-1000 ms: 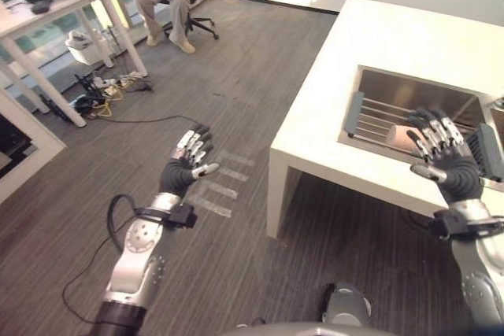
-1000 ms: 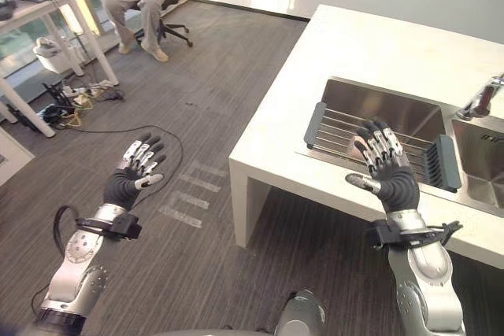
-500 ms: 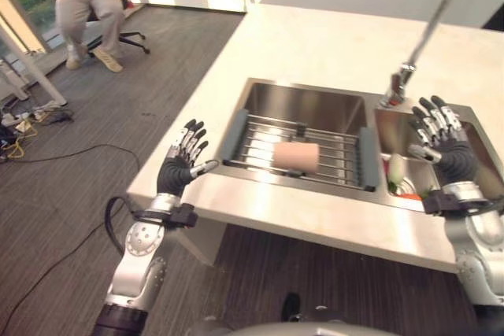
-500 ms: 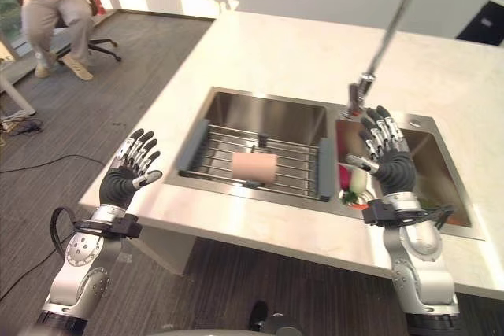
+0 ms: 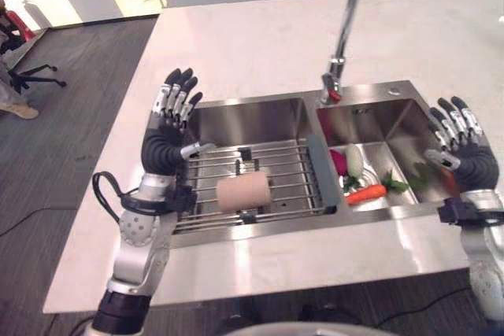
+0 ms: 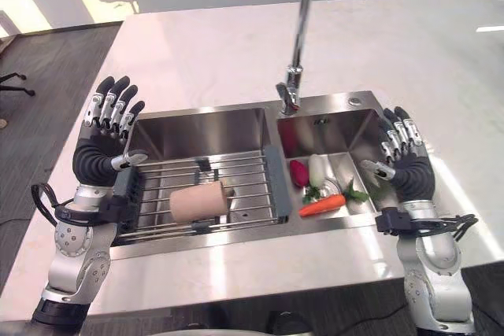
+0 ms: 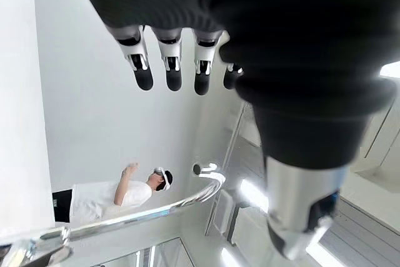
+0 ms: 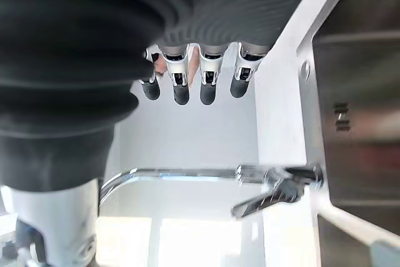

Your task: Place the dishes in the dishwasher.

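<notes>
A double sink (image 6: 236, 120) is set into a white desk (image 6: 441, 53), and everything here is placed from it. A tall tap (image 6: 295, 76) rises from the back rim of the sink, at the divider between the two basins.

Over the left basin lies a wire rack (image 6: 252, 175) with dark end pieces. A pale pink cup (image 6: 198, 203) lies on its side on the rack bars, towards the front of the sink. No other dish can be made out.

In the right basin, against the divider, lie vegetables: a carrot (image 6: 322, 205) nearest the front, a white radish (image 6: 316, 169) behind it, a dark red piece (image 6: 299, 172) beside the radish, and some green leaves (image 6: 356, 193).

The left robot hand (image 6: 101, 155) is raised above the sink's left end, beside the rack's dark end piece, fingers straight and spread, holding nothing. Its wrist view shows the straight fingers (image 7: 170, 60) with a person in a white top (image 7: 103, 198) beyond them.

The right robot hand (image 6: 405, 169) is raised at the sink's right edge, well apart from the vegetables, fingers likewise spread and empty. Its wrist view shows the fingers (image 8: 209, 85) with the tap beyond.
</notes>
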### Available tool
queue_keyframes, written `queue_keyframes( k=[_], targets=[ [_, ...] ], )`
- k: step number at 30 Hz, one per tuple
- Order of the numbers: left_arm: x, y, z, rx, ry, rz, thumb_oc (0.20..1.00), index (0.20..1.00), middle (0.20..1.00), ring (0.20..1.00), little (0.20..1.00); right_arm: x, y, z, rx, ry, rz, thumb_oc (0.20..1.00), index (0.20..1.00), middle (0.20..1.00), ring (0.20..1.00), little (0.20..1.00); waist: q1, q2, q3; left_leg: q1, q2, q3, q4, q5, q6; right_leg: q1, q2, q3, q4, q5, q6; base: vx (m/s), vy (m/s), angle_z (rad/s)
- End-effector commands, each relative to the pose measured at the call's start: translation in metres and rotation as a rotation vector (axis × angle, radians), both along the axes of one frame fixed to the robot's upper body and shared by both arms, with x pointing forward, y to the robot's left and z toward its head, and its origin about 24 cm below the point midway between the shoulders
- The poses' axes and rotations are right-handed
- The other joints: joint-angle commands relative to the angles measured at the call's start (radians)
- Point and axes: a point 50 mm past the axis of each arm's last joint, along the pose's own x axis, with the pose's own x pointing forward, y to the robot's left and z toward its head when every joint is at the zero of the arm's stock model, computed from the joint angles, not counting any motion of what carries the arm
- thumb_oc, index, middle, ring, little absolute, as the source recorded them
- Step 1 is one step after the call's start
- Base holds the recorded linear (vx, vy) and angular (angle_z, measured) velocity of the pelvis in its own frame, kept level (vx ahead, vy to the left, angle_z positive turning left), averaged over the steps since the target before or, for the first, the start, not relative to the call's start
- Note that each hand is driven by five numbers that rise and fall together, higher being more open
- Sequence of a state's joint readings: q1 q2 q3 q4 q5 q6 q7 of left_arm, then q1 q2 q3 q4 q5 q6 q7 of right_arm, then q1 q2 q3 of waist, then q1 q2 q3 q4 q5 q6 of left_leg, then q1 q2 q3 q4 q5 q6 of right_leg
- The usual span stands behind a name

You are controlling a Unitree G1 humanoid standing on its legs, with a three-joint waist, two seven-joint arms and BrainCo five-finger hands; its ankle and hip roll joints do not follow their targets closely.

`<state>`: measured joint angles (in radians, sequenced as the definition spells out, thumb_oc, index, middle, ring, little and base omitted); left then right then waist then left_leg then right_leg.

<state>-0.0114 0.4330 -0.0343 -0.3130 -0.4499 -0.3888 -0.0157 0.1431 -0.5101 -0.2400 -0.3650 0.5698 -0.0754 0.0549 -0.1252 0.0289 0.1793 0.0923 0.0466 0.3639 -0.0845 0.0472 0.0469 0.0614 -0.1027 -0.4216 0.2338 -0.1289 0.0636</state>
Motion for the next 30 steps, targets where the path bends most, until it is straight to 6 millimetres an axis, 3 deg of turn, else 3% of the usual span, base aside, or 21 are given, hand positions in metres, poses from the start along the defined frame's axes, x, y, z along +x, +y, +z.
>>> queue_keyframes(
  k=[1,7,11,18,30],
  targets=[
    [-0.010,0.008,0.025,0.135,-0.131,0.046,1.000,1.000,1.000,1.000,1.000,0.003,0.004,0.016,0.006,-0.116,0.001,1.000,1.000,1.000,1.000,1.000,0.048,-0.031,-0.047,0.020,0.043,-0.005,-0.003,-0.085,-0.074,-0.027,-0.109,0.017,-0.072,0.070,0.102,0.06,0.031,0.25],
    [-0.005,0.030,0.019,0.384,-0.060,0.308,1.000,1.000,1.000,1.000,1.000,0.004,-0.006,0.019,-0.039,-0.099,-0.042,1.000,1.000,1.000,1.000,1.000,0.074,-0.034,-0.070,-0.006,0.052,-0.024,-0.003,-0.069,-0.083,-0.002,-0.093,0.020,-0.163,0.067,0.091,0.05,-0.066,0.09],
    [0.005,0.047,0.004,0.638,0.103,0.411,1.000,1.000,1.000,1.000,1.000,0.007,-0.006,0.026,-0.077,-0.108,-0.042,1.000,1.000,1.000,1.000,1.000,0.084,-0.028,-0.072,0.002,0.060,-0.021,-0.003,-0.072,-0.091,0.022,-0.080,0.024,-0.197,0.060,0.092,0.01,-0.103,-0.01],
    [0.034,0.039,-0.015,0.940,0.237,0.417,1.000,1.000,1.000,1.000,1.000,0.018,0.004,0.035,-0.115,-0.139,0.010,1.000,1.000,1.000,1.000,1.000,0.054,-0.016,-0.072,0.016,0.073,0.005,-0.003,-0.069,-0.093,0.031,-0.070,0.038,-0.214,0.064,0.092,-0.02,-0.055,-0.06],
    [0.056,0.023,-0.038,1.080,0.327,0.373,1.000,1.000,1.000,1.000,1.000,0.019,0.004,0.038,-0.136,-0.151,0.041,1.000,1.000,1.000,1.000,1.000,0.000,-0.012,-0.079,0.040,0.084,0.047,-0.003,-0.075,-0.101,0.037,-0.058,0.076,-0.233,0.070,0.094,0.00,-0.014,-0.11]
  ],
)
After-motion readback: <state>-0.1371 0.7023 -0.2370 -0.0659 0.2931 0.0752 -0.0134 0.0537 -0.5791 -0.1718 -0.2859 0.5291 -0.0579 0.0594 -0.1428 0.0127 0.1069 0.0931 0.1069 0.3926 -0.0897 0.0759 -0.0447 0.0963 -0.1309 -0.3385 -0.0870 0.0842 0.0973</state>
